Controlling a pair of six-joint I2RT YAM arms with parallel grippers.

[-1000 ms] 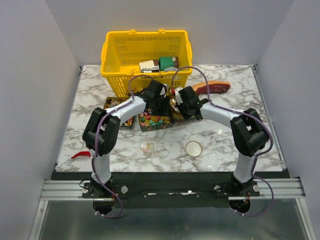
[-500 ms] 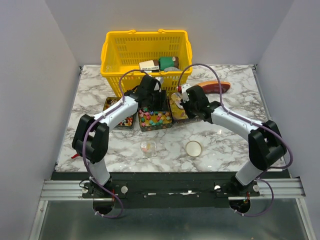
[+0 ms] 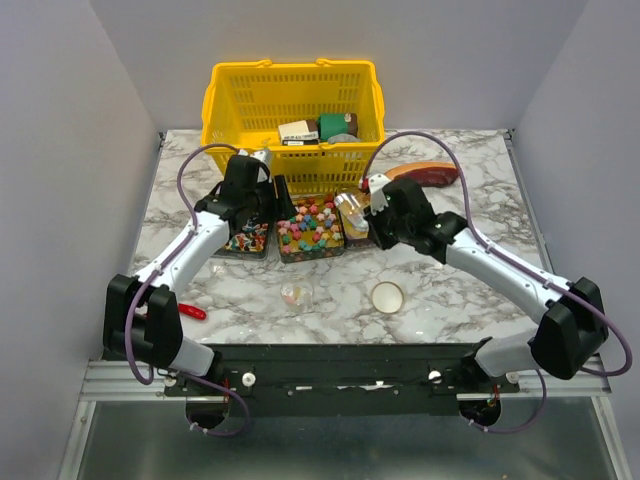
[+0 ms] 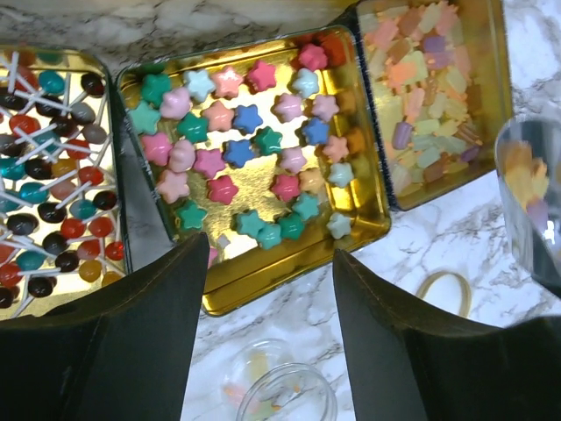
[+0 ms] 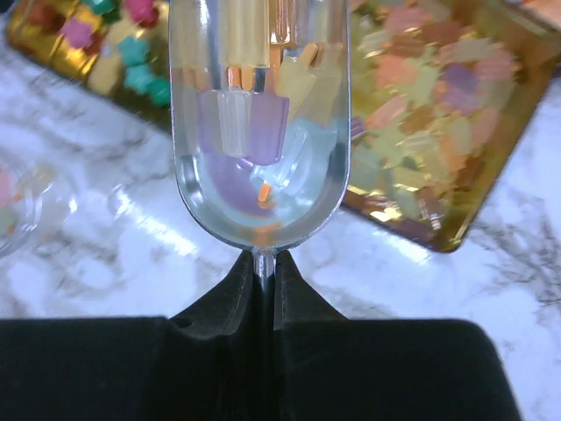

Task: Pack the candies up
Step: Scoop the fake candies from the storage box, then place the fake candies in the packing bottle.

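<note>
Three gold tins hold the candies: round ones on sticks, pink, blue and green stars, and pale translucent gummies. My left gripper hangs open and empty above the near rim of the star tin, with a small clear jar below it. My right gripper is shut on the thin handle of a clear scoop. The scoop carries several gummies and hovers at the gummy tin's near left edge.
A yellow basket with boxes stands behind the tins. A red-brown meat slab lies at the back right. The jar's lid rests on the marble in front. A small red item lies by the left arm.
My left arm has swung left, away from the middle tin, with its jaws spreading wider. The right arm has risen, still carrying the loaded scoop.
</note>
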